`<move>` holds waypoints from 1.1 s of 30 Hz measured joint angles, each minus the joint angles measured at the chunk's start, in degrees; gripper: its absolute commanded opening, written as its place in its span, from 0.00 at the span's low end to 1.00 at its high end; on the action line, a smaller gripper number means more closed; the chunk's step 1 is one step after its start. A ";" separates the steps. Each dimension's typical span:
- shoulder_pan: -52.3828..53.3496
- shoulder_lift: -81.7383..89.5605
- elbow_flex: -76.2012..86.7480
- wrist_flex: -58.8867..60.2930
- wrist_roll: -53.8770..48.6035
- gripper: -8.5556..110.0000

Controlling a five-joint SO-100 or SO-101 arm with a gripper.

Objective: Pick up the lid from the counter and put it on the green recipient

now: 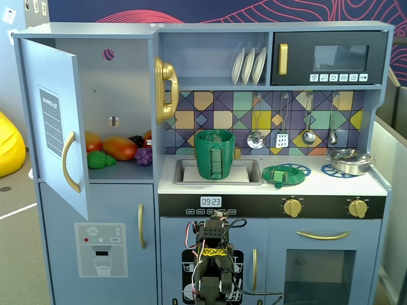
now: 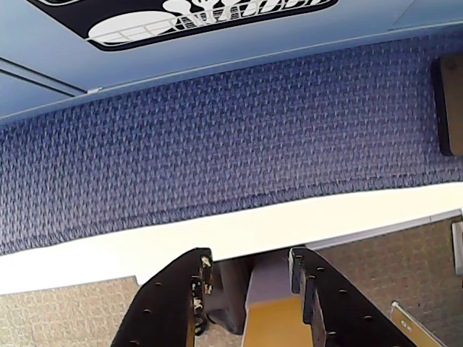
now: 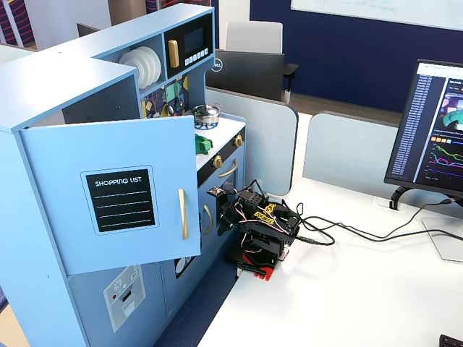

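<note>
Nothing held: gripper (image 2: 249,264) slightly parted, empty, pointing down at carpet, arm folded low before toy kitchen. Lid (image 1: 278,174) well above gripper, up on bench (image 1: 331,184), resting over blue burner ring. Green pot (image 1: 214,154) stands in sink, mouth open to receive lid.

Green lid (image 1: 278,175): flat round disc w/ centre knob, lying on counter atop a blue burner ring, up and to the right of the gripper (image 1: 213,287) in a fixed view. Tall dark-green pot (image 1: 214,154), ribbed handle facing front, upright in sink, directly above gripper; lid beside it, apart.
</note>
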 measured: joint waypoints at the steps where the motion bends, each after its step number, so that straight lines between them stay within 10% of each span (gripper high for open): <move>1: 0.00 0.00 0.00 0.00 0.00 0.07; 17: 3.52 -0.26 0.00 -1.41 -0.44 0.07; 23: 9.14 -12.30 -9.49 -26.72 -5.36 0.08; 33: 21.88 -24.35 -29.36 -52.47 -6.86 0.41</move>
